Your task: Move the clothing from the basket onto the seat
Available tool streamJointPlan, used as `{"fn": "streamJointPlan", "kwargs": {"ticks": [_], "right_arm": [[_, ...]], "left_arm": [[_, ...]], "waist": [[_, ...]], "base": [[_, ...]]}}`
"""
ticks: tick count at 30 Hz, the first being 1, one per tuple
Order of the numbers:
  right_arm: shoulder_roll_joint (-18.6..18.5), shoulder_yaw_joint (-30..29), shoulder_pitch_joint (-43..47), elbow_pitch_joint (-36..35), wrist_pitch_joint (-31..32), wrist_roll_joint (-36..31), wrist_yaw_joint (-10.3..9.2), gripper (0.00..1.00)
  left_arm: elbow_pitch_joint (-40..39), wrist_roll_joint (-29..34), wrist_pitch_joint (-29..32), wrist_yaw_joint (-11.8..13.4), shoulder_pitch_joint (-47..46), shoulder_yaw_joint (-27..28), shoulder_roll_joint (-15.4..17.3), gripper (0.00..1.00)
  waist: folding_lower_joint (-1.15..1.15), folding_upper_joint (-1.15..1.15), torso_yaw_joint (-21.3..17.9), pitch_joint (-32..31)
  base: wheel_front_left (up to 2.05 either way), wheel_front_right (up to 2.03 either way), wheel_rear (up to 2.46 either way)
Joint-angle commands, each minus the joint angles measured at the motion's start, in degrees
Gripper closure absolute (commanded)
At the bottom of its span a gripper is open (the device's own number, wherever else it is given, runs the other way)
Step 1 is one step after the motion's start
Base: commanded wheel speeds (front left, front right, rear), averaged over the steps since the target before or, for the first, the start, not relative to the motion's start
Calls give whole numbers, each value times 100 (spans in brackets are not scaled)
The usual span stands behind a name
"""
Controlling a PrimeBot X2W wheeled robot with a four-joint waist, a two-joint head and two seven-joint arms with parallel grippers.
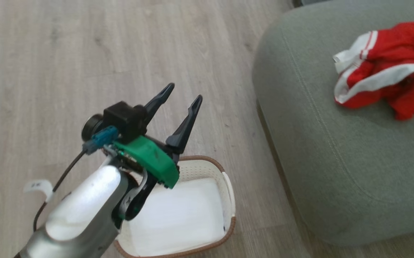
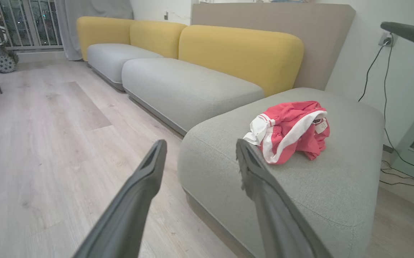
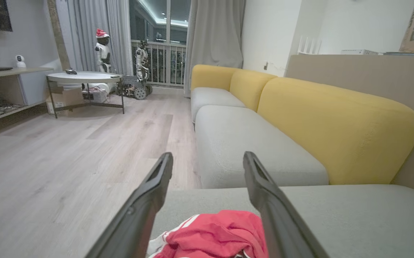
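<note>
Left gripper (image 1: 185, 91): fingers spread, empty, above the basket (image 1: 230, 195) holding a white liner (image 1: 178, 215). Farther, on the seat (image 1: 336, 161): clothing (image 1: 390, 71), crumpled, with right gripper (image 3: 207, 155) spread and empty over it. Risk: a finger snagging fabric could drag it floorward.

We see the left claw (image 2: 200, 145) spread wide and empty above the floor (image 2: 49, 143); the clothing (image 2: 289, 130) lies crumpled (white trim outward) on the seat (image 2: 336, 186).
</note>
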Motion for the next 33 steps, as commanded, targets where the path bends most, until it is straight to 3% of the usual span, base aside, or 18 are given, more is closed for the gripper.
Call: {"fn": "streamJointPlan", "kwargs": {"ticks": [1,9,20,27,33], "right_arm": [[-115,-96,142,-202,-34,-67,-2,0],[913,-940,1237,-1198,25,-744,-2,0],[2521,-1362,2356,-2248,53,-1758,-2,0],[3108,-1348,2911,-2451,-198,-2134,-2,0],[3415,-1197,3198,-2380,-556,-2265,-2,0]], "left_arm": [[-201,-47,-49,50,-173,319,199,0],[-295,-142,-198,269,81,532,355,0],[-261,-307,-602,646,735,900,577,0],[-236,-374,-935,846,1326,1329,637,0],[-170,-215,-1012,878,1764,1807,409,0]], "waist": [[0,0,112,-85],[0,0,465,-153],[0,0,848,-316],[0,0,1027,-353],[0,0,1096,-362]], "base": [[0,0,0],[0,0,0],[0,0,0],[0,0,0],[0,0,0]]}}
